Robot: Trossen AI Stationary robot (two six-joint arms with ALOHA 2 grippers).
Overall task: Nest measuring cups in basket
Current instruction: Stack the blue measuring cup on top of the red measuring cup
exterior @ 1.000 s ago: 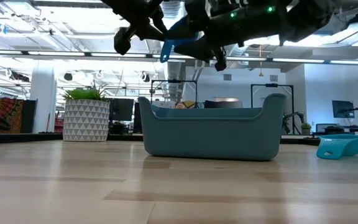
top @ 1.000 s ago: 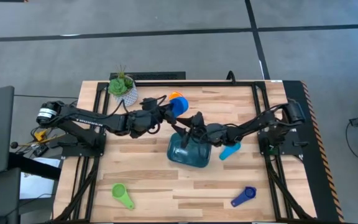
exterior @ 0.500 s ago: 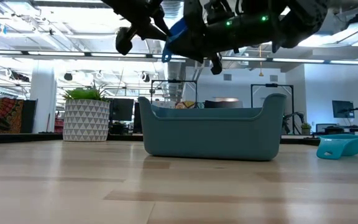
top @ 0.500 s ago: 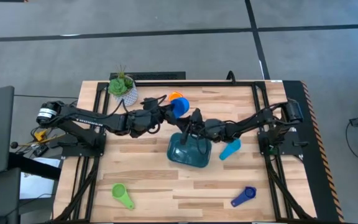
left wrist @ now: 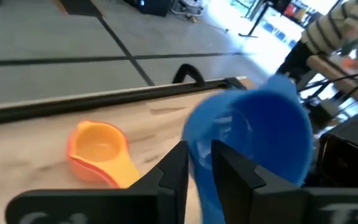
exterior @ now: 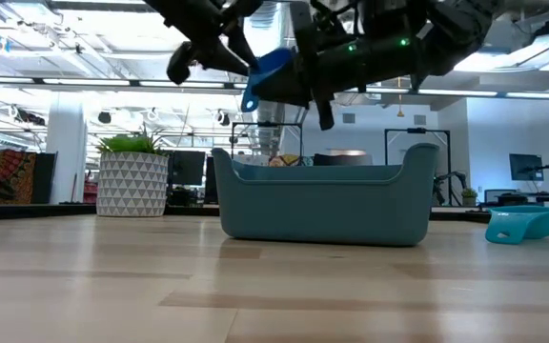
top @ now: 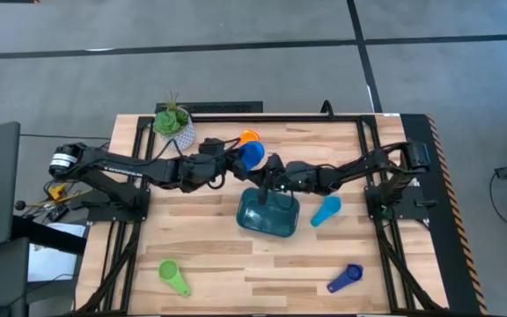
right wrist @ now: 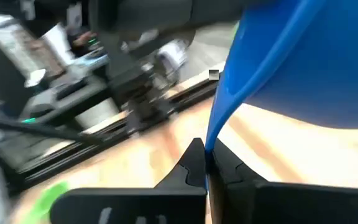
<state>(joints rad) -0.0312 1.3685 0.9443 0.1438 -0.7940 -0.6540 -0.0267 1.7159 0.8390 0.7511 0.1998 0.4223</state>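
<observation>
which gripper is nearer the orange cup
Left. The left gripper sits right beside the orange cup, at the blue cup. The right gripper is farther off, over the basket edge.

- right gripper (top: pixel 269 169) now slightly lower beside the blue cup (top: pixel 252 155), still over the basket (top: pixel 269 214) edge where it hung a second ago
- its fingers (right wrist: pixel 196 163), wide apart before, now pinched together on the blue cup's edge
- left gripper (top: pixel 236 160) fingers (left wrist: pixel 178 167), tight on the blue cup earlier, now slightly parted with the cup still between them
- left gripper shifted a little back toward its own side
- in the low view the blue cup tilts more, closer to the right gripper's fingertips
</observation>
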